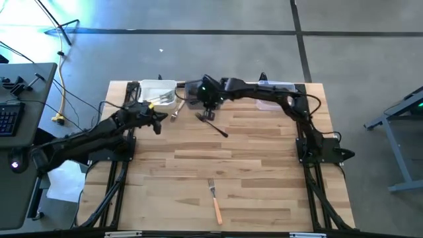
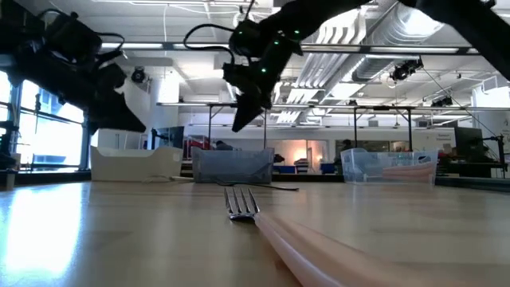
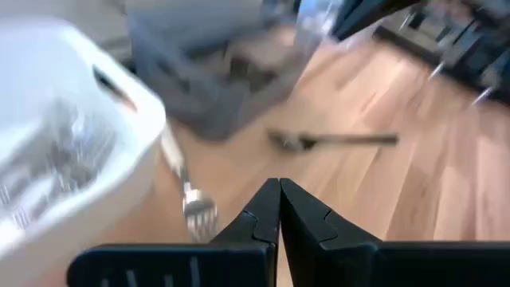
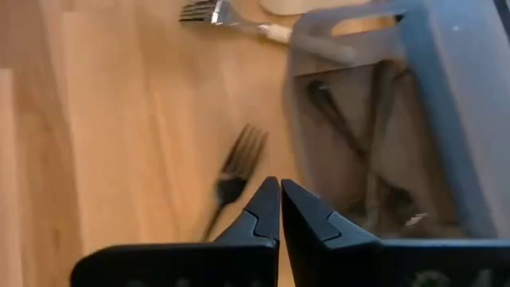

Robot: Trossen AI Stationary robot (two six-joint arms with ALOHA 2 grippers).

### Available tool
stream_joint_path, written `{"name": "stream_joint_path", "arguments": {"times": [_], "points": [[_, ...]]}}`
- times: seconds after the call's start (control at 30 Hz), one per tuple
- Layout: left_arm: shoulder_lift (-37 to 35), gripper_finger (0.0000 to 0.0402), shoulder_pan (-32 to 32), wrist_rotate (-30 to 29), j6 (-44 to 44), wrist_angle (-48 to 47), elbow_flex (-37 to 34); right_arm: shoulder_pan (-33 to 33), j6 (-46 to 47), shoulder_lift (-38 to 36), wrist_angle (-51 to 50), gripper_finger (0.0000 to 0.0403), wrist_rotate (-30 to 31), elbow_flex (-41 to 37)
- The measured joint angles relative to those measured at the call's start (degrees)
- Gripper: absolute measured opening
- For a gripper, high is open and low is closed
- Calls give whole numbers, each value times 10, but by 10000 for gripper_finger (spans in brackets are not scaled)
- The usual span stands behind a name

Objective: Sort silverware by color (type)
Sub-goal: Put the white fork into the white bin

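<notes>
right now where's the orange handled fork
In the high view the orange-handled fork lies alone near the table's front edge, about mid-width, tines pointing toward the bins, far from both grippers.

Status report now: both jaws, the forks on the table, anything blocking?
Left gripper shut, empty, by white bin. Right gripper shut, empty, over black fork. Orange fork lies alone near front edge. Nothing blocking.

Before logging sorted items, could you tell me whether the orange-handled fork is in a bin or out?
Out: the orange-handled fork lies flat on the bare table, far from the bins.
</notes>
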Motion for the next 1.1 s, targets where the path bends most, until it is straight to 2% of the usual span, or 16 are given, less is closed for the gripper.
{"name": "stream_joint_path", "arguments": {"times": [0.13,0.3,0.4,0.53,0.77,0.97,1.1], "points": [[74,17,-36,-46,-27,16,0,4,40,-100,143,0,0,-178],[157,65,-69,-112,-60,66,0,1,90,-247,333,0,61,-387],[198,105,-85,-161,-74,93,0,2,104,-325,430,0,93,-485],[248,161,-103,-205,-75,139,0,3,106,-404,533,0,102,-588],[332,232,-116,-213,-105,227,1,6,116,-478,595,0,118,-678],[397,245,-116,-277,-129,234,15,9,112,-485,596,0,130,-695],[431,245,-116,-284,-115,236,34,9,99,-485,598,0,131,-695]]}}
